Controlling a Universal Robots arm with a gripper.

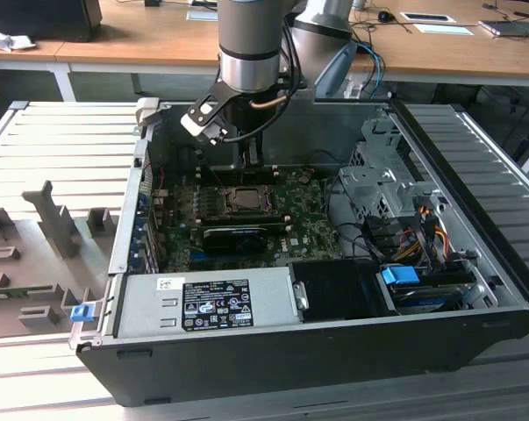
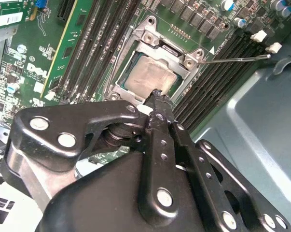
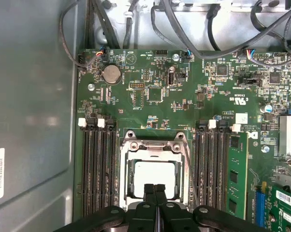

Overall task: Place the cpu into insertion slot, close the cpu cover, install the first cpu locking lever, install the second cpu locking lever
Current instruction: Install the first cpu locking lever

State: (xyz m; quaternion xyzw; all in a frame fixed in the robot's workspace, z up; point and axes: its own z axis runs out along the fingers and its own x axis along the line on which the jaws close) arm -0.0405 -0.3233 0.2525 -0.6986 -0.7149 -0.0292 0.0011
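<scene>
pincer (image 3: 155,187) fully closed, holding nothing | tips over cpu (image 3: 155,173) | cpu cover (image 3: 154,146) down

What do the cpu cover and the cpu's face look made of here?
The cpu cover: bare metal, probably stamped steel, dull silver-grey with glints at its edges. The cpu: pale matte metal face, faintly smudged; which metal is unclear.

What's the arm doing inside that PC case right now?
The arm reaches into the open PC case. In both wrist views the cpu sits in the insertion slot with the cpu cover down over it. The gripper is shut, holds nothing, and is at the cover's edge; I can't tell whether it touches. One thin locking lever sticks out sideways, apparently unlatched.
</scene>
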